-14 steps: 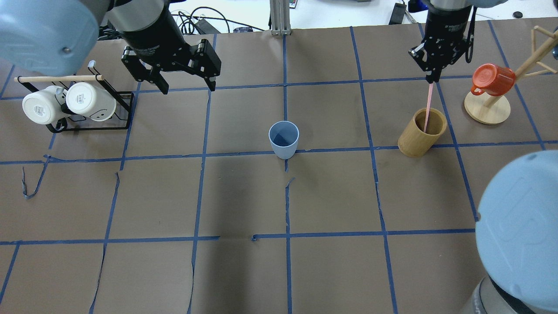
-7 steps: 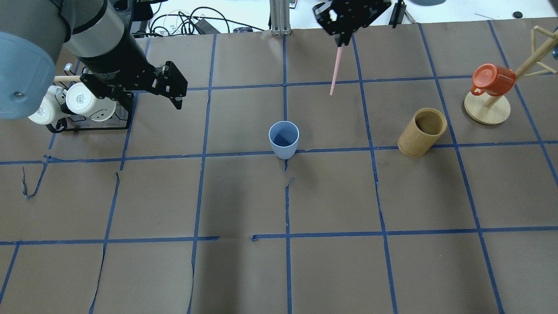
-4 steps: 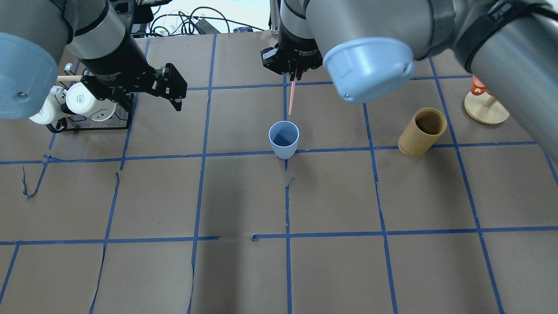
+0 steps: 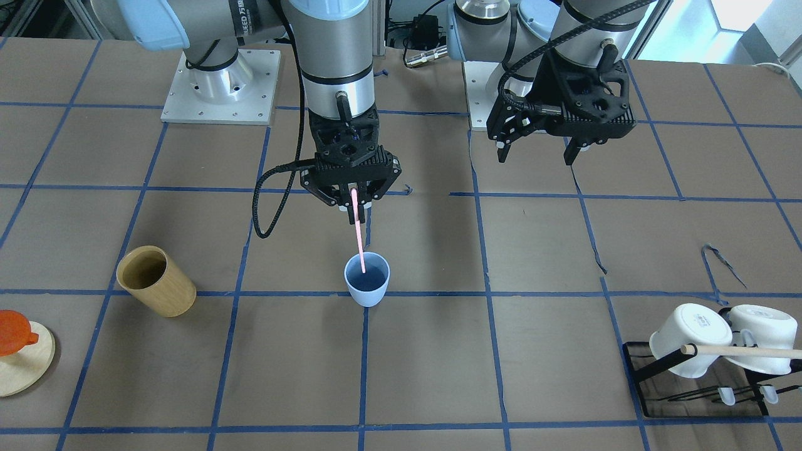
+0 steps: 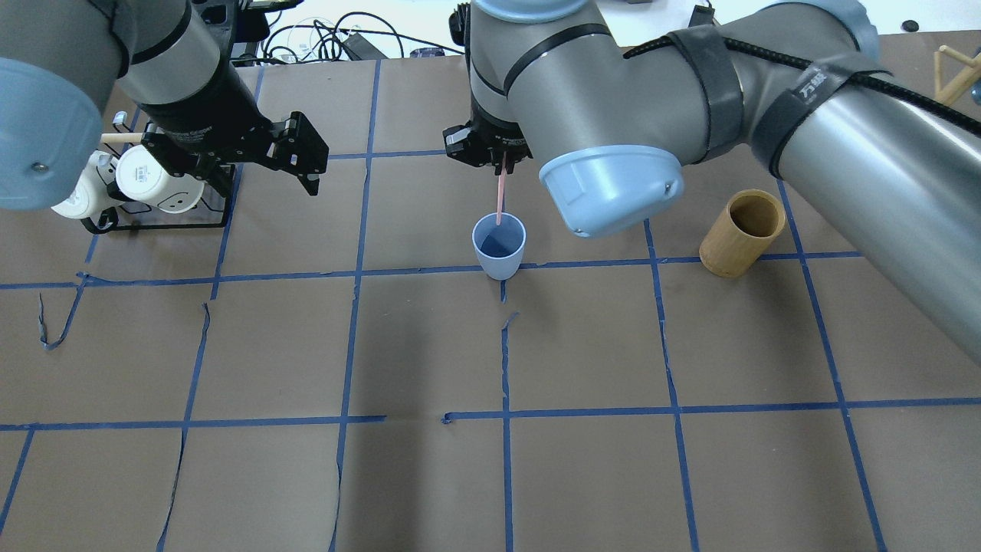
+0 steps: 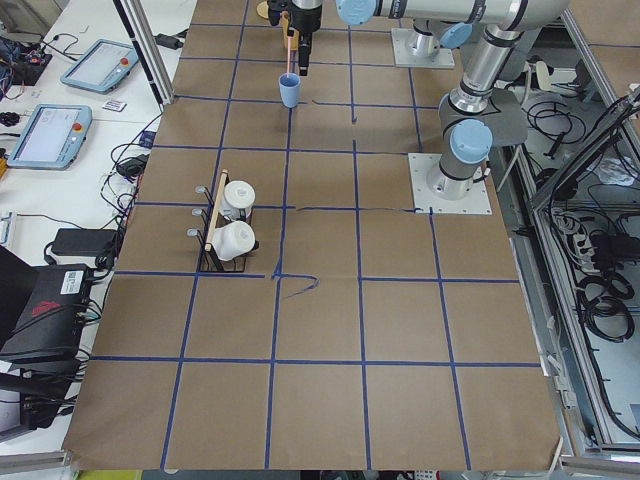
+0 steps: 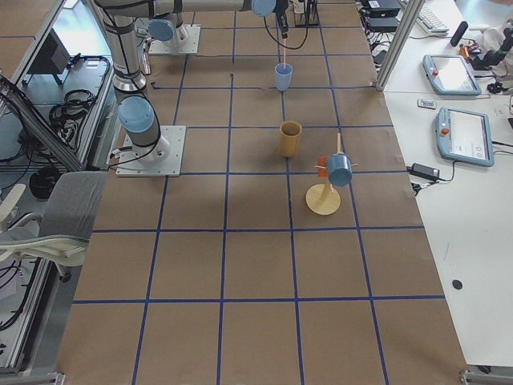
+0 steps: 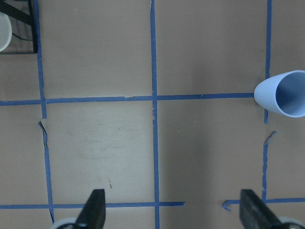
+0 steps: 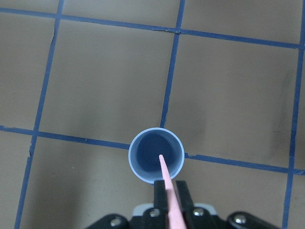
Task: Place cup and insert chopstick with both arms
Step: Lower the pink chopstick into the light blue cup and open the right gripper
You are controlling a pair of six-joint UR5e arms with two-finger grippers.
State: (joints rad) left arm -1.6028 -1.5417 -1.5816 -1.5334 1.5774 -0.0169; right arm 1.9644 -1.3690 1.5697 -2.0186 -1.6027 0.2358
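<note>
The light-blue cup [image 5: 499, 249] stands upright mid-table on a blue tape line; it also shows in the front view [image 4: 367, 285] and the left wrist view [image 8: 283, 94]. My right gripper [image 4: 354, 212] [image 5: 502, 162] is directly above it, shut on the top of the pale-pink chopstick [image 4: 358, 238] [image 5: 500, 201]. The stick hangs nearly vertical with its lower tip inside the cup's mouth [image 9: 156, 155]. My left gripper [image 4: 536, 156] [image 5: 268, 184] [image 8: 172, 210] is open and empty, hovering well to the cup's left, beside the mug rack.
A tan wooden cup [image 5: 742, 232] [image 4: 155, 280] stands to the right of the blue cup. A black rack with white mugs and a wooden rod [image 5: 146, 184] [image 4: 708, 351] is at the far left. An orange mug hangs on a wooden stand [image 4: 12, 335] at the far right.
My right gripper lifted the chopstick out of the wooden cup, carried it left over the blue cup and lowered its tip into the mouth. My left gripper drew back toward the rack.
</note>
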